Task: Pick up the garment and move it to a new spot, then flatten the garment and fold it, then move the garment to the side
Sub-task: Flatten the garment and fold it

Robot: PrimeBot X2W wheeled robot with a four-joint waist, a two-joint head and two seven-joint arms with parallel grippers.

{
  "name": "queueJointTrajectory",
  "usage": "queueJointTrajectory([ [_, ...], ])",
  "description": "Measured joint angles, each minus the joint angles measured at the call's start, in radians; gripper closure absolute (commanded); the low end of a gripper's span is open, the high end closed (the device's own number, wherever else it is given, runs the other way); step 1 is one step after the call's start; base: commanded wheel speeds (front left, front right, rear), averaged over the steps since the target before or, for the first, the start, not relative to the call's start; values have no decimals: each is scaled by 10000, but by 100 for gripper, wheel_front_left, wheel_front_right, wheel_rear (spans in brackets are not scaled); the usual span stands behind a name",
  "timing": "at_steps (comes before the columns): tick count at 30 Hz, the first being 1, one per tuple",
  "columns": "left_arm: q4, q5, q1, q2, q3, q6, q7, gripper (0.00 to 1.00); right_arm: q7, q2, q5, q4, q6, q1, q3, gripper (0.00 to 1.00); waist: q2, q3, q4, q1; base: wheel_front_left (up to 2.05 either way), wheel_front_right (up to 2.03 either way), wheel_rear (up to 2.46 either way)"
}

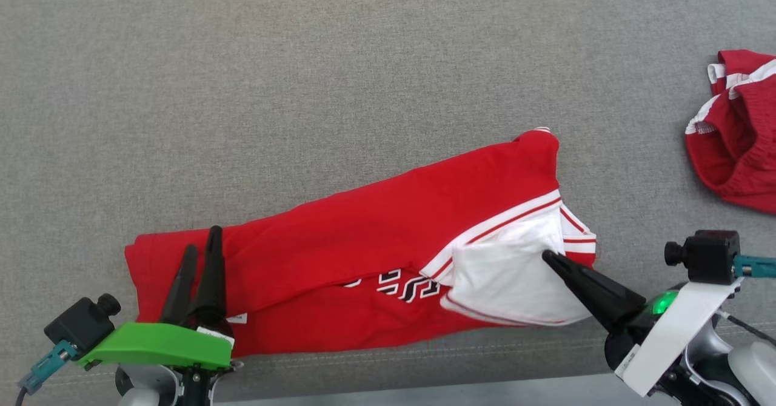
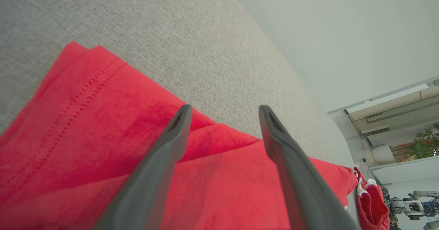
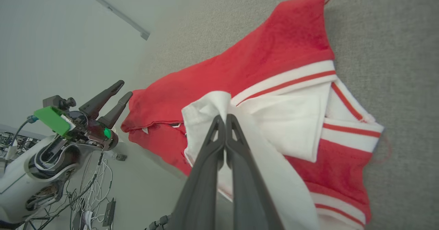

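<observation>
At the red shirt's [image 1: 364,224] white sleeve [image 1: 497,272], the right gripper [image 1: 547,256] pinches the cloth, fingers together. The left gripper [image 1: 203,242] stands spread over the hem [image 1: 134,285].

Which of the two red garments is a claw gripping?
The long folded garment at centre: the right claw pinches its white part; the crumpled garment lies apart.

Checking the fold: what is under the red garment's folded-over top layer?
A lower red layer with part of a black-and-white print peeking out. The rest of the print is covered by the top layer.
</observation>
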Motion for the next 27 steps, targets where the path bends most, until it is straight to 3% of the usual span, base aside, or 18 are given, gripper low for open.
queueJointTrajectory([
  [12,44,48,-11,-169,-391,-81,44,0,109,-21,-263,736,-12,-968,-134,100,0,-163,-15,0,0,0,0],
  [27,127,58,-22,-280,-345,-81,44,0,180,594,-934,2602,-10,-2412,272,100,0,61,523,0,0,0,0],
])
